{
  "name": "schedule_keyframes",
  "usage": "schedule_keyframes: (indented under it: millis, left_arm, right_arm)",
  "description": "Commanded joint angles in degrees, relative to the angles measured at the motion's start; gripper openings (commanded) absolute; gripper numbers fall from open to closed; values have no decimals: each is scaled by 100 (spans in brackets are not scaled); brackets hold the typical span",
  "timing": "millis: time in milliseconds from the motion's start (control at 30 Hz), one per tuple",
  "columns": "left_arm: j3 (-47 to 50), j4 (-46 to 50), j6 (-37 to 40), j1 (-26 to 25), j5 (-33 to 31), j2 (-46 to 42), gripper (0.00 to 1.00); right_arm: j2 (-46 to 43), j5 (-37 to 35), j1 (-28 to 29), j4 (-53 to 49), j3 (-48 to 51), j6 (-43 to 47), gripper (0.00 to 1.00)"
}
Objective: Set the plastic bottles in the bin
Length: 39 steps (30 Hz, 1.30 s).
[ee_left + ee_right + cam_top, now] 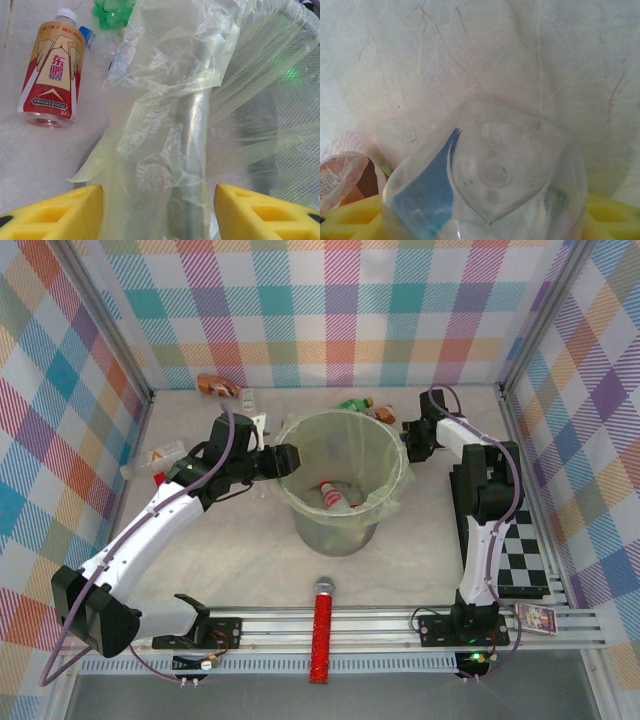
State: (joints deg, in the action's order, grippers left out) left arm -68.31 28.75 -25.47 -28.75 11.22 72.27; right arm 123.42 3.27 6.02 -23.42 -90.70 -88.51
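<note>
Right claw [485,227] clamped on a clear blue-labelled bottle [485,175], just right of the bin [335,535]. Left claw [159,212] straddles the bin's left rim; grip cannot be confirmed. One red-labelled bottle [333,497] lies inside the bin.

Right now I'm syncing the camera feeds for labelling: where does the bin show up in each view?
Top external: the bin sits mid-frame.
Left wrist: its bag-draped wall runs through the centre, between the fingers of the left pincer.
Right wrist: faces a clear blue-labelled bottle.
Shared landmark: the green bottle, behind the bin from above, top-left at the left wrist.
</note>
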Motion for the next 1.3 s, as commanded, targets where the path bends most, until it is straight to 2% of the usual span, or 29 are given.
schedule_keyframes:
  millis: [0, 367, 567, 700, 833, 1000, 1167, 1267]
  left_arm:
    - [99, 438, 129, -43, -236, 60, 59]
    - [64, 430, 170, -42, -142, 21, 59]
    - [64, 473, 249, -43, -112, 32, 59]
    - [57, 543, 320, -43, -141, 25, 59]
    - [46, 573, 359, -43, -166, 33, 59]
    - [25, 532, 368, -43, -130, 77, 59]
    - [37, 496, 368, -42, -67, 133, 59]
    - [44, 480, 362, -43, -59, 138, 59]
  right_arm:
    - [-331, -253, -39, -240, 97, 188, 64]
    - [-1684, -764, -503, -708, 314, 1326, 60]
    - [-2691, -1227, -798, -1027, 425, 2807, 53]
    - [-3250, -1345, -883, -1478, 80, 3903, 51]
    - [-3629, -1128, -883, -1939, -406, 4819, 49]
    - [-4125, -491, -877, -2102, -680, 4979, 46]
    - [-4305, 46, -531, -2309, -1235, 5207, 48]
    - [-4171, -172, 145, -2729, -1855, 5617, 48]
